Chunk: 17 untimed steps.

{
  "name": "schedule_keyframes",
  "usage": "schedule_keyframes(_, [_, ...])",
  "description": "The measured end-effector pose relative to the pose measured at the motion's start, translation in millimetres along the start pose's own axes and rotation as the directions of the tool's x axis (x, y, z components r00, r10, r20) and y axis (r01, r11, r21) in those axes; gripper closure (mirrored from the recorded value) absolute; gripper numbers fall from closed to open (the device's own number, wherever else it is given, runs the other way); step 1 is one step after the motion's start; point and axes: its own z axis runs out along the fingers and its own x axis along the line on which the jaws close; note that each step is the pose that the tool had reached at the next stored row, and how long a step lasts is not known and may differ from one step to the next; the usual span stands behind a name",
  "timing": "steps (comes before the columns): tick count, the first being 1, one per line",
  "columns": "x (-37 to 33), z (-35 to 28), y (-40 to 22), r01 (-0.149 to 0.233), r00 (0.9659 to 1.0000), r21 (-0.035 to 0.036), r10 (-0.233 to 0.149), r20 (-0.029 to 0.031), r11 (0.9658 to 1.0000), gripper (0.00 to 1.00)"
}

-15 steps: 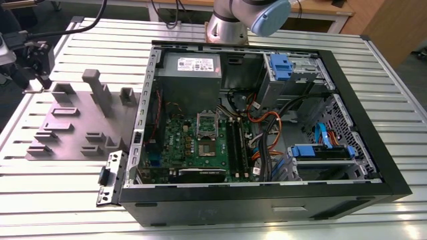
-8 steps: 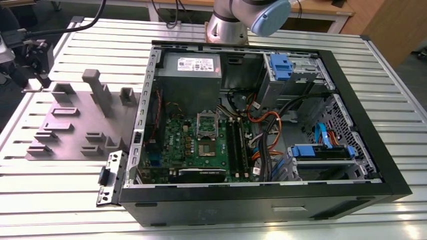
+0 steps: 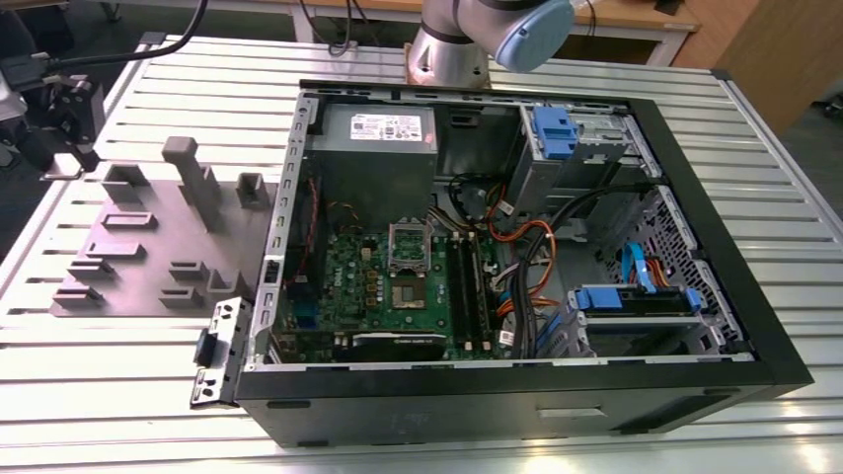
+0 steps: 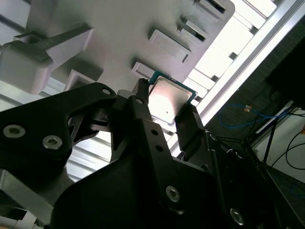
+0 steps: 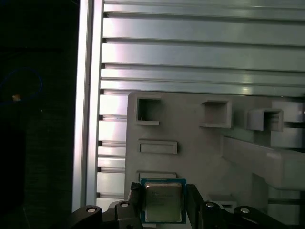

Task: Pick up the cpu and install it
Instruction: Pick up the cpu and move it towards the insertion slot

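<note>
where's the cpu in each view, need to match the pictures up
First wrist view: cpu held in the pincer, grey tray behind it.
Second wrist view: cpu in the pincer, grey tray behind.
Exterior view: shared landmark, the grey tray, on the exterior view's left of the computer case.

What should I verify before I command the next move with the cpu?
1. Cpu in the grip: ok. In both wrist views the cpu sits between the gripper's fingers, one against each of two opposite edges.
2. Cpu square to the fingers: ok, judging by the first wrist view.
3. Cpu lifted clear of the grey tray: ok, judging by the exterior view.
4. Computer case open: ok. Its side is off and the motherboard is exposed.
5. Socket frame open and socket empty: ok, judging by the exterior view.
</note>
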Motion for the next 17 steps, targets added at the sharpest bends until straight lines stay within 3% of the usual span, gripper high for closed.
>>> schedule_keyframes(13, [-0.1, -1.0, 0.0, 0.0, 1.0, 0.0001, 0.0, -0.0002, 1.0, 0.53])
schedule_keyframes(17, [-2.5, -0.9, -0.1, 0.0, 1.0, -0.0002, 0.0, -0.0093, 1.0, 0.53])
